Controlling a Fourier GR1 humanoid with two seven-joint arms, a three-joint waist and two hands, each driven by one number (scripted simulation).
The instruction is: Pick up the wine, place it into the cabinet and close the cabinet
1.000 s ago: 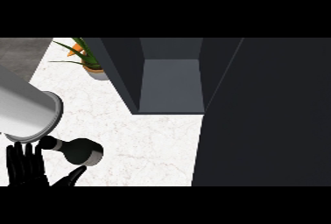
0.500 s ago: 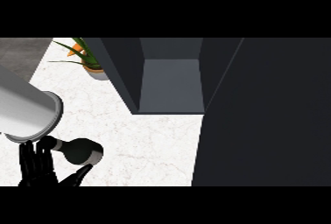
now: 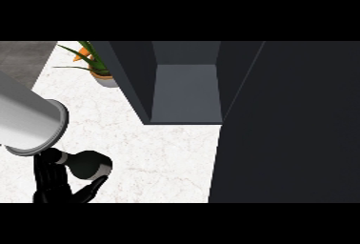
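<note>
Cabinet (image 3: 186, 93) open at the back of the desk (image 3: 162, 157). Over the last second the left hand (image 3: 57, 183) slid rightward to the wine (image 3: 90, 164) at front left. Fingers are curling closed, thumb at the bottle's near side, nothing held yet, so the grasp is only being set up. Wine unmoved: stands upright on the counter.

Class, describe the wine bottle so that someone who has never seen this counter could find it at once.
Start at the open dark cabinet on the white marble counter, then move to the counter's lower left, far from the potted plant at the top. There sits the wine bottle, next to the black left hand. Unlike the hand, it is rounded, with a narrow neck.
</note>
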